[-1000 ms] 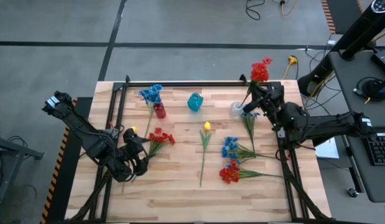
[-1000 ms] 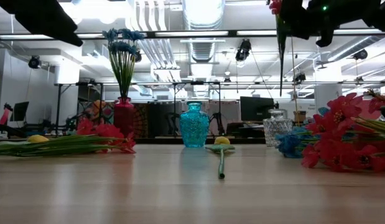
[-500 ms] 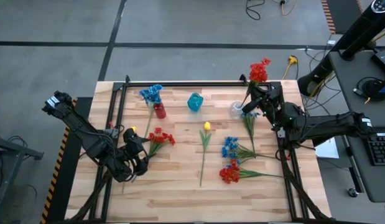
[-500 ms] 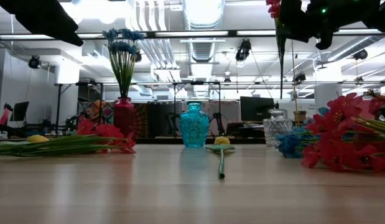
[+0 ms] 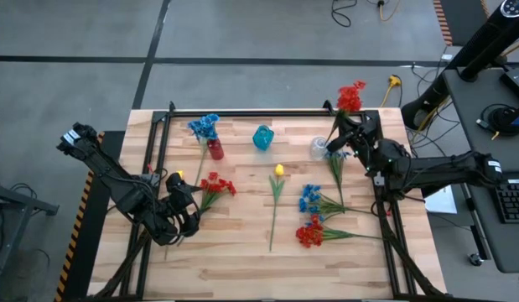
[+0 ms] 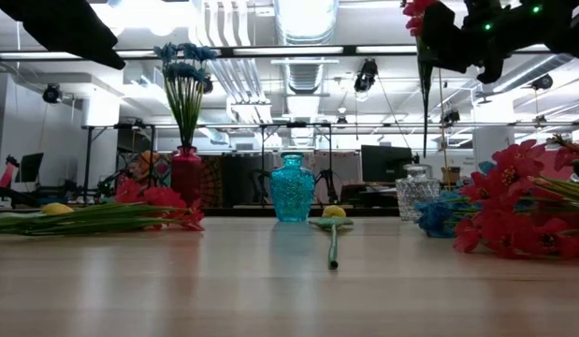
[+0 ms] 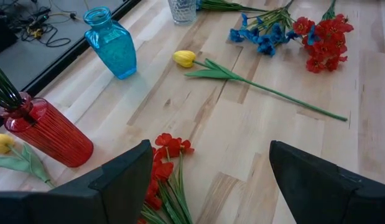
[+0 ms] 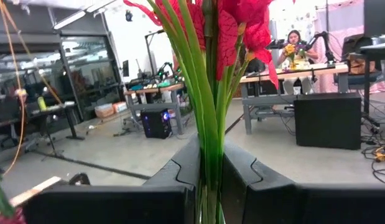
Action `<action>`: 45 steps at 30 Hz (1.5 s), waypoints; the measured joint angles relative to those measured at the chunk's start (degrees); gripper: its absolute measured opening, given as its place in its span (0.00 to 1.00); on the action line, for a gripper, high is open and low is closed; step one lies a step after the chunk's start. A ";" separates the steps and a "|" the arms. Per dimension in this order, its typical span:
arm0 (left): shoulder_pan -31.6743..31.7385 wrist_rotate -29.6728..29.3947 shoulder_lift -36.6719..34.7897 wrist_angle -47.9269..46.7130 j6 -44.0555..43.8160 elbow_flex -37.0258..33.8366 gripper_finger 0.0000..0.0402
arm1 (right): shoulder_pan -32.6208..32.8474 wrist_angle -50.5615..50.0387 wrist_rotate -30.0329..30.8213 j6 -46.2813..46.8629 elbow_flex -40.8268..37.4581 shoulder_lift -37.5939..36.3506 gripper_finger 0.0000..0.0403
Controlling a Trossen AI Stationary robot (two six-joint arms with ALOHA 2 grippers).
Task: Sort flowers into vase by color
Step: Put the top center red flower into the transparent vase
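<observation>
My right gripper [image 5: 345,134] is raised over the table's far right corner, shut on a red spray whose blooms [image 5: 351,94] stand above it. The spray's stems [image 6: 424,112] hang down above the clear glass vase [image 6: 417,193]. A red vase [image 5: 215,149] holds blue flowers [image 5: 204,127], and a blue vase [image 5: 262,137] stands between the two vases. Lying flat on the table are a yellow tulip [image 5: 278,170], a blue spray [image 5: 309,199], a red spray [image 5: 310,231], another red spray [image 7: 167,155] and a second yellow tulip [image 5: 179,174]. My left gripper [image 7: 208,186] hovers open just near of that left red spray. My right gripper pinches the red spray's bundle of green stems [image 8: 209,163] between its two fingers, below the blooms [image 8: 242,25]. The fingers lie across the stems. The spray is lifted clear and stands about upright, with its blooms above the fingers and its lower stems [image 6: 424,131] hanging free over the clear vase.
Green stems [image 5: 337,172] lie on the table next to the clear vase [image 5: 318,148]. Dark frame rails [image 5: 242,111] run along the table's far edge and sides. Bare wood [image 5: 234,260] lies along the near edge. A person [image 8: 295,43] sits at a desk in the room beyond.
My right gripper has sunk a little with the red spray, so the stem ends hang slightly lower over the clear vase.
</observation>
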 joint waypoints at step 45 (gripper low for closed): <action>0.00 -0.83 0.00 0.06 -0.47 0.00 0.75 | -5.53 2.09 -0.42 4.64 -0.23 10.08 0.13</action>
